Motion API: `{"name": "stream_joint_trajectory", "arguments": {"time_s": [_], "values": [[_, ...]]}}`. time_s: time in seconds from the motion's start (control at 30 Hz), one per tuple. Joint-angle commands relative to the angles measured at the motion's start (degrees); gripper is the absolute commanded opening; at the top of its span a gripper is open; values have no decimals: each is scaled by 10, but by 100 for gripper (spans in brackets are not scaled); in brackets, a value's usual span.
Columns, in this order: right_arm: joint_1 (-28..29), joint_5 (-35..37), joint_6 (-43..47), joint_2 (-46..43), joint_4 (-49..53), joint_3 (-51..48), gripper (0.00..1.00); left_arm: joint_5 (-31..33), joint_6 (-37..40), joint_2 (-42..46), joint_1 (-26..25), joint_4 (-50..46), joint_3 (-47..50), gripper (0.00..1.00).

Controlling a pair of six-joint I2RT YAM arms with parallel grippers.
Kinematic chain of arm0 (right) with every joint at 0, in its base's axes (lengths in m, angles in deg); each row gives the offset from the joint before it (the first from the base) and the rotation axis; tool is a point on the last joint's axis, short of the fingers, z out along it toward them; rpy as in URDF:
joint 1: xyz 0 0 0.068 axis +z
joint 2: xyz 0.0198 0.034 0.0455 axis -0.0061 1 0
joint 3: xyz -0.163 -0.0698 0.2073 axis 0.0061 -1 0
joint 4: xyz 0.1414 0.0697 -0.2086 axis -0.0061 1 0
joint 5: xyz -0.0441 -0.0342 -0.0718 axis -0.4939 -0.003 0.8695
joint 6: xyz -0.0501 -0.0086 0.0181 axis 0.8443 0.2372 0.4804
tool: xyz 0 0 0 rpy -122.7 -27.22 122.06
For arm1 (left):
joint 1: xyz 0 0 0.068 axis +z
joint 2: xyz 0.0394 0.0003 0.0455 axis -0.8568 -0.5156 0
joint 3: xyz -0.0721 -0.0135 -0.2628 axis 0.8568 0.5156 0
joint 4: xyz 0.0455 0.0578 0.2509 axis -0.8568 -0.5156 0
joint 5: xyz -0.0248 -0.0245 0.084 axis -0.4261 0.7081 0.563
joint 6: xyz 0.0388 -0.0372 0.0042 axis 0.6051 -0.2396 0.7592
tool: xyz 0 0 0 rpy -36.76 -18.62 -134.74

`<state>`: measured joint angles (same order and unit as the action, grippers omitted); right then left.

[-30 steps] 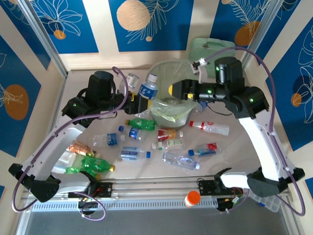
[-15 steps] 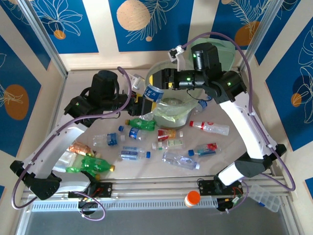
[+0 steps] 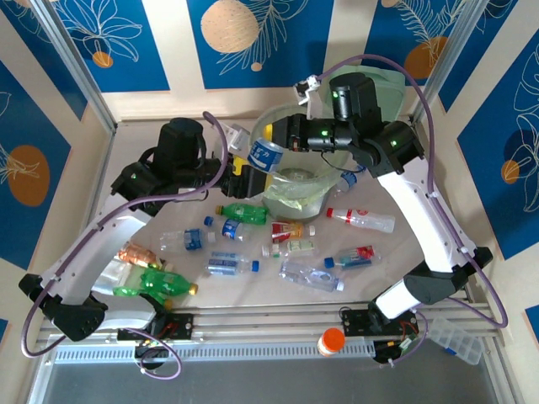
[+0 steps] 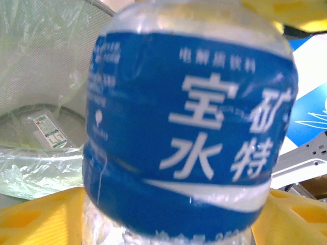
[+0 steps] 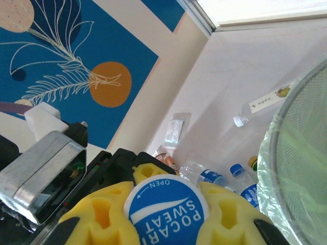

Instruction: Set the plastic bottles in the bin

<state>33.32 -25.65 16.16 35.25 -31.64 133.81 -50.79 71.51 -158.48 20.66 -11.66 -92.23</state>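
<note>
A clear plastic bottle with a blue label (image 3: 265,155) (image 4: 189,127) hangs tilted at the left rim of the bin (image 3: 285,109), a round mesh basket lined with pale green plastic (image 4: 46,66) (image 5: 301,168). My right gripper (image 3: 276,135) (image 5: 166,214) is shut on the bottle's blue-and-white cap (image 5: 166,204). My left gripper (image 3: 244,168) (image 4: 168,224) has its yellow pads (image 4: 41,219) spread wide on either side of the bottle's lower body. Several more plastic bottles lie on the table, such as a green-labelled one (image 3: 244,212), a red-capped one (image 3: 360,220) and a green one (image 3: 160,283).
A mint-green case (image 3: 394,84) sits behind the bin, mostly hidden by my right arm. An orange-capped item (image 3: 331,340) rests on the front rail and a clear box (image 3: 459,337) at the near right. Walls close in the table on three sides.
My right arm swung left over the bin and shut its jaws on the bottle's cap. My left gripper's jaws have spread apart around the bottle.
</note>
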Motion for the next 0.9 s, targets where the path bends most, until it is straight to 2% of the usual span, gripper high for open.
{"name": "stream_joint_trajectory", "arguments": {"time_s": [0.0,0.07,0.23,0.33,0.4,0.6,0.87], "values": [[-29,2,-13,-14,-22,9,0,65,2,22,-4,13,-15,85],[-56,14,-19,-11,-24,13,0,120,8,41,-4,11,-11,86],[-123,62,-30,6,-22,27,0,306,26,91,-3,-26,2,87],[-138,105,6,39,10,56,0,411,14,122,-2,-51,21,87],[-144,135,28,62,35,73,0,455,3,141,-2,-64,39,88],[-143,181,75,128,74,96,0,516,-28,183,-2,-92,82,88],[-100,192,106,201,98,73,0,548,-34,215,0,-102,113,88]]}}
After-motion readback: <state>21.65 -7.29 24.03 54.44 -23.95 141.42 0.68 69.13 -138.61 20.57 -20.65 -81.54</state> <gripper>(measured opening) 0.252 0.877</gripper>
